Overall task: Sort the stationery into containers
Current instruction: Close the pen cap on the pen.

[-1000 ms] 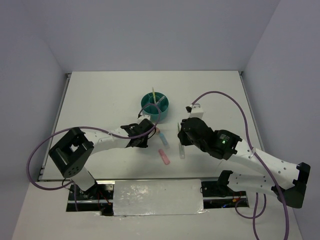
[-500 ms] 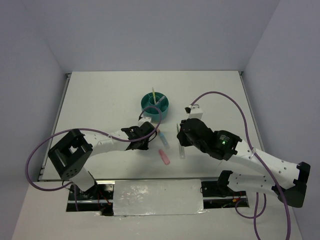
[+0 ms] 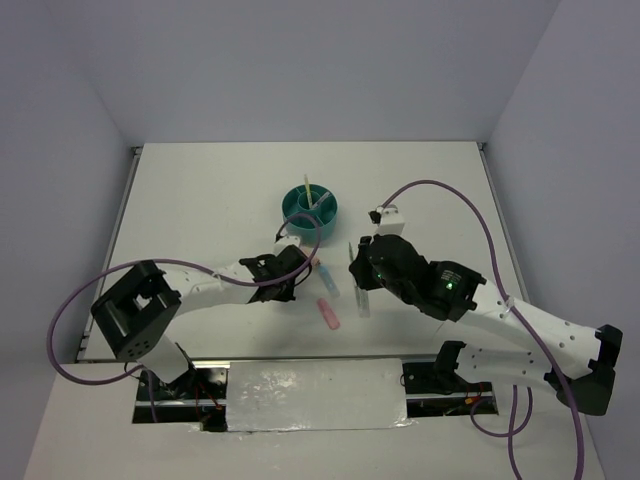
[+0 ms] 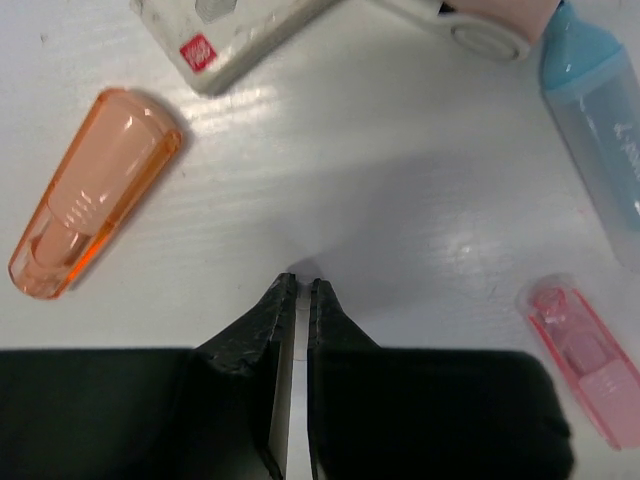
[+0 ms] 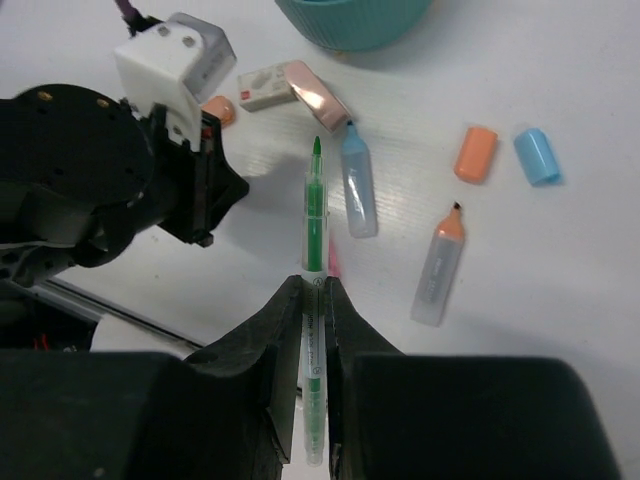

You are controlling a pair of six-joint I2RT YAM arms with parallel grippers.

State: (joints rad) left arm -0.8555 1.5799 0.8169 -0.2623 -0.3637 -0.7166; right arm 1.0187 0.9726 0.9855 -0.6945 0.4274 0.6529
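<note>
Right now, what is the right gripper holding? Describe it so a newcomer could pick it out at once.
In the right wrist view, find the teal organizer at the top edge. Below it, the right gripper clamps a green pen, its tip pointing toward the organizer. Unlike the stubby blue marker beside it, it is thin, green and gripped.

Bare table [image 4: 400, 200] strip ahead of left claw [image 4: 298, 286]; orange highlighter [image 4: 92, 190] one side, pink highlighter [image 4: 582, 352] and blue highlighter [image 4: 600, 120] other side.

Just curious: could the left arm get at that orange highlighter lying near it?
Probably yes: the orange highlighter lies uncovered beside the left gripper, nothing between them, though its closed jaws would need opening.
</note>
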